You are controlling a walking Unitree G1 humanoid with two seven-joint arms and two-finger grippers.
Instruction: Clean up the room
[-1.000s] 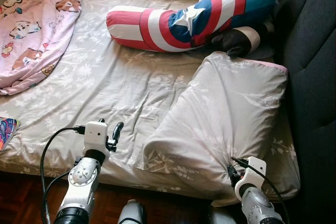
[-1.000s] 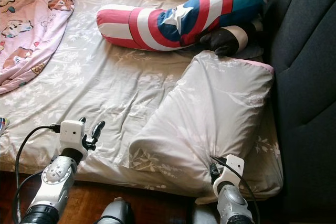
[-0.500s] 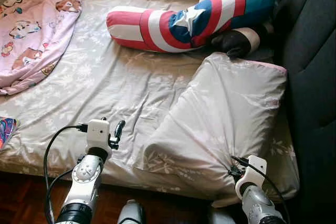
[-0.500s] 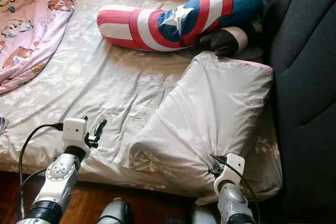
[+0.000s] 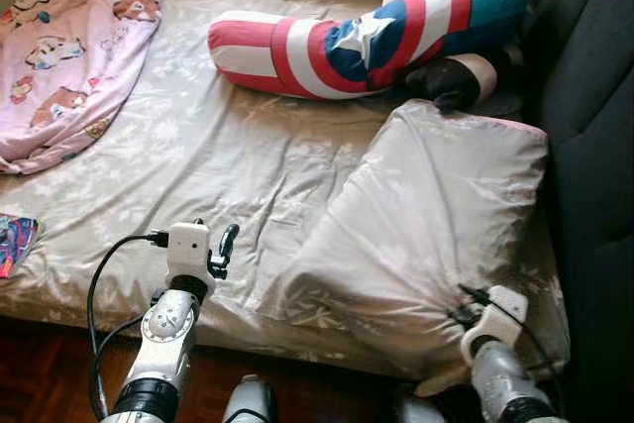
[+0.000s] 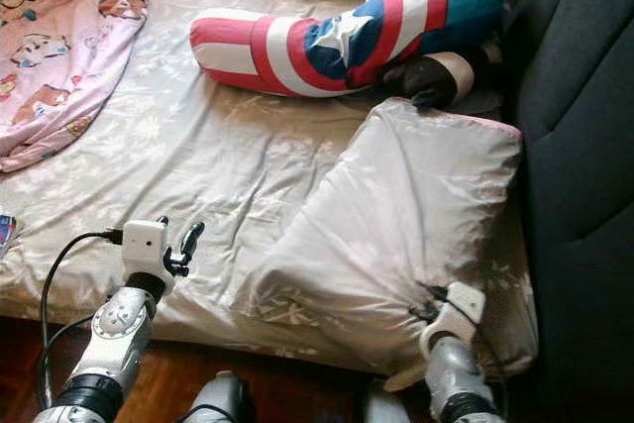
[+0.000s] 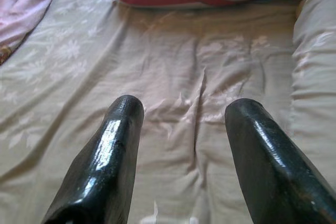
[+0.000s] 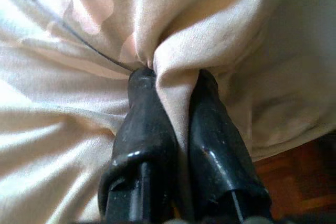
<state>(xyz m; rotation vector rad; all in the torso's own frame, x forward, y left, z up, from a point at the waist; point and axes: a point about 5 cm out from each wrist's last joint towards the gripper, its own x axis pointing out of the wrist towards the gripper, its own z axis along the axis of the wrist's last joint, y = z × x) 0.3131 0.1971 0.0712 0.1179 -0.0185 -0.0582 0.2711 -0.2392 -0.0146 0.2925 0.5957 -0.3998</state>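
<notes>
Starting at the far left corner of the bed (image 5: 198, 156), you've got the pink cartoon blanket (image 5: 69, 56) bunched up there, and a colourful book (image 5: 15, 243) sitting at the left end of the near edge. Your left end effector (image 5: 223, 245) hovers just over the near edge with its fingers spread and nothing between them; the wrist view looks across wrinkled sheet.

Moving right, the striped star bolster (image 5: 367, 32) lies across the far side, with a dark plush thing (image 5: 446, 81) tucked by the headboard (image 5: 594, 96). The big beige pillow (image 5: 436, 205) fills the near right corner.

Your right end effector (image 8: 176, 124) is clamped on a fold of that pillow's near corner. Compared with a second ago, it has slid further right and a bit up, and the cover is drawn into tighter pleats at the pinch, so I'd say the pull is actually taking. The pillow's bulk has barely shifted though, so expect more dragging before it's straight.
</notes>
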